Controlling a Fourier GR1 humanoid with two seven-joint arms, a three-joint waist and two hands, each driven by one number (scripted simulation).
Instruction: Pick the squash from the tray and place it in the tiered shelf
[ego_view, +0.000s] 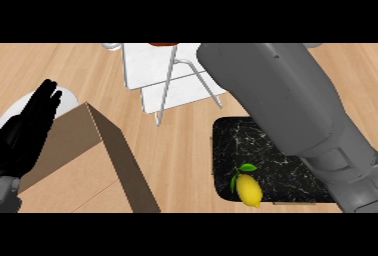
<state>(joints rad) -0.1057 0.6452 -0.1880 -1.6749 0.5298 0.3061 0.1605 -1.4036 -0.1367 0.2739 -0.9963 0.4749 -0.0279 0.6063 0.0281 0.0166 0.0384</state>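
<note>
The white tiered shelf with thin wire legs stands at the top middle of the wooden counter. A reddish-orange sliver shows at the shelf's far edge; I cannot tell what it is. The black marble tray lies at the lower right and bears a yellow lemon with green leaves; I see no squash on it. My right forearm crosses over the tray toward the shelf, and its hand is cut off past the picture's top. My left hand rests open at the left edge, fingers up.
A brown cardboard box fills the lower left, next to my left hand. Part of a white plate peeks out behind that hand. Bare wood lies between the box and the tray.
</note>
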